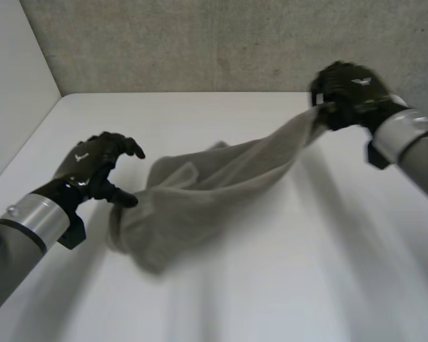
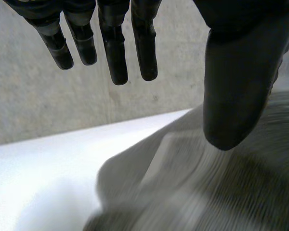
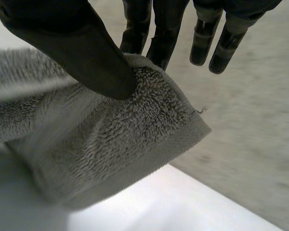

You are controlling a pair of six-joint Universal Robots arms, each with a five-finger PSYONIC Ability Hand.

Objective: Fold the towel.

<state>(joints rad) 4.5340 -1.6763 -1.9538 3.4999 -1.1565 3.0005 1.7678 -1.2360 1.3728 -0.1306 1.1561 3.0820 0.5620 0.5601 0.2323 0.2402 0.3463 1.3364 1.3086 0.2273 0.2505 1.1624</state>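
Right hand (image 1: 346, 92) is up at about 2 o'clock over the table (image 1: 285, 285), clamped on a towel (image 1: 200, 192) corner. Its wrist view shows the thumb pressing the corner against the fingers. From there the towel slants down toward 8 o'clock, with the far end in a bunched heap on the table near centre-left.

Left hand (image 1: 93, 164) is at 9 o'clock, just beside the heap and holding nothing. Fingers are spread and apart from the thumb, with cloth lying below the thumb in its wrist view. Whether the thumb tip touches the cloth, cannot tell.

Risks, as judgement:
- The pinch is only on the corner tip. The weight of the hanging towel, or a quick pull, could slip it out.
- The low end is crumpled and no second corner is clear. The left hand may grab a mid-edge or a doubled layer, giving a skewed or twisted fold.
- Lifting more with one hand would drag the heap across the table and bunch it further.
- If the left hand closes short of the cloth, it gets nothing.

Writing: none readable. There is a small white mark (image 1: 81, 156) on the back of each hand, too small to read. No tag seen on the towel, just a loose thread (image 3: 200, 110) at the held corner.
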